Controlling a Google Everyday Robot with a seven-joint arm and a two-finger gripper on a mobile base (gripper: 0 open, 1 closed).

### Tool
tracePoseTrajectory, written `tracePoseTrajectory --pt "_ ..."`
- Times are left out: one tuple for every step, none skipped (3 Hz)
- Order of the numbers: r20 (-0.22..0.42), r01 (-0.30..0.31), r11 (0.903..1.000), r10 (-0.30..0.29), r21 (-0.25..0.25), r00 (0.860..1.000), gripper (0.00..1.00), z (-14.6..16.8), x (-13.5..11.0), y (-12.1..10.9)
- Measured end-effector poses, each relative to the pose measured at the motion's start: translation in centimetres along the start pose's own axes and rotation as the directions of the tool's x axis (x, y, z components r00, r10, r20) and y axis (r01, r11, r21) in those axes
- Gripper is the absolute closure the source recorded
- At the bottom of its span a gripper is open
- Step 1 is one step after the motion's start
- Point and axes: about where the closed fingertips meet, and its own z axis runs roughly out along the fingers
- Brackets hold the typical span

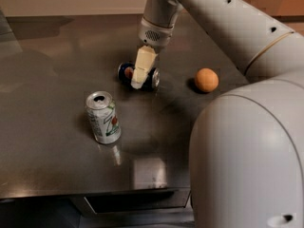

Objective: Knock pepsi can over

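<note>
The small dark blue pepsi can [125,72] is judged knocked over, lying sideways on the grey desk [57,127] under the cream gripper [138,82], whose grip cannot be told.

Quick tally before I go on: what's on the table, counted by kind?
Soda cans: 2, the pepsi can lying on its side and a white-green can standing upright.
Round orange fruit: 1.
Total: 3 things on the table. The gripper sits right over the pepsi can.
</note>
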Motion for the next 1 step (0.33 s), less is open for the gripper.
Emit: tracePoseTrajectory --pt "0.000 0.000 1.0000 0.000 0.000 1.000 0.00 0.03 -0.01 0.00"
